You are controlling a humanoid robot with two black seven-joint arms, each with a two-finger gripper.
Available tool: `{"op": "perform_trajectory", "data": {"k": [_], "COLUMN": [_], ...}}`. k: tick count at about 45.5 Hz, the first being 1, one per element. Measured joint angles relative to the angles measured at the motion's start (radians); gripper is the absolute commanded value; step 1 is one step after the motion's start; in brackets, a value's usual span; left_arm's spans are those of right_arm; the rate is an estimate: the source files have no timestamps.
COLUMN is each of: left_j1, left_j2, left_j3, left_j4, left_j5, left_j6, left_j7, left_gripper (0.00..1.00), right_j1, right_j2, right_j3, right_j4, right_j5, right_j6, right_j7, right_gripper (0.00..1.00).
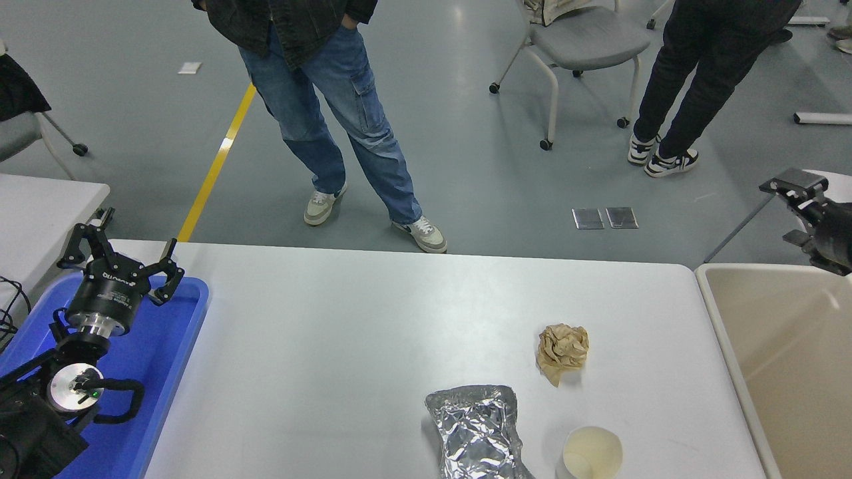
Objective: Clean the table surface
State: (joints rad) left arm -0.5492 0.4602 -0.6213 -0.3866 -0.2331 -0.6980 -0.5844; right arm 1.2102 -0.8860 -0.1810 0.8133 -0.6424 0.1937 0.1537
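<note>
1. Hanging at the picture's right edge, the right gripper (802,203) sits above the far corner of a beige bin (785,346); only part of it is in view, and its fingers are apart.
2. Parked at the lower left, the left gripper (120,256) has its fingers spread wide and holds nothing; it hovers over a blue tray (166,352) that lies at the left end of the table surface (346,332).
3. The table surface fills the middle of the view between the blue tray and the beige bin, wide, white-grey and matte.
4. A crumpled brown paper ball (562,351) lies on its right half, well apart from both grippers.
5. A crinkled foil bag (476,432) lies nearer the front edge, left of a paper cup (591,454) that stands upright with its mouth open.
6. Beyond the far edge a person in blue jeans (333,120) stands on the grey floor, and a second person in black trousers (692,73) stands beside a grey chair (579,43).
</note>
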Motion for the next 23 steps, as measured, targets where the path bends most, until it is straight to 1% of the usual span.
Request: {"op": "perform_trajectory", "data": {"k": [5, 14, 23], "left_j1": [0.000, 0.000, 0.000], "left_j2": [0.000, 0.000, 0.000], "left_j3": [0.000, 0.000, 0.000], "left_j4": [0.000, 0.000, 0.000], "left_j5": [0.000, 0.000, 0.000], "left_j6": [0.000, 0.000, 0.000], "left_j7": [0.000, 0.000, 0.000], "left_gripper": [1.00, 1.00, 1.00], "right_j1": [0.050, 0.115, 0.178], "right_j2": [0.001, 0.020, 0.066], "right_j3": [-0.018, -0.052, -0.135], "right_j4": [0.030, 0.126, 0.250], "right_j5": [-0.167, -0.412, -0.564], "right_j6": [0.057, 0.155, 0.226], "right_j7": [0.061, 0.152, 0.192], "right_gripper": [0.98, 0.98, 0.98]}}
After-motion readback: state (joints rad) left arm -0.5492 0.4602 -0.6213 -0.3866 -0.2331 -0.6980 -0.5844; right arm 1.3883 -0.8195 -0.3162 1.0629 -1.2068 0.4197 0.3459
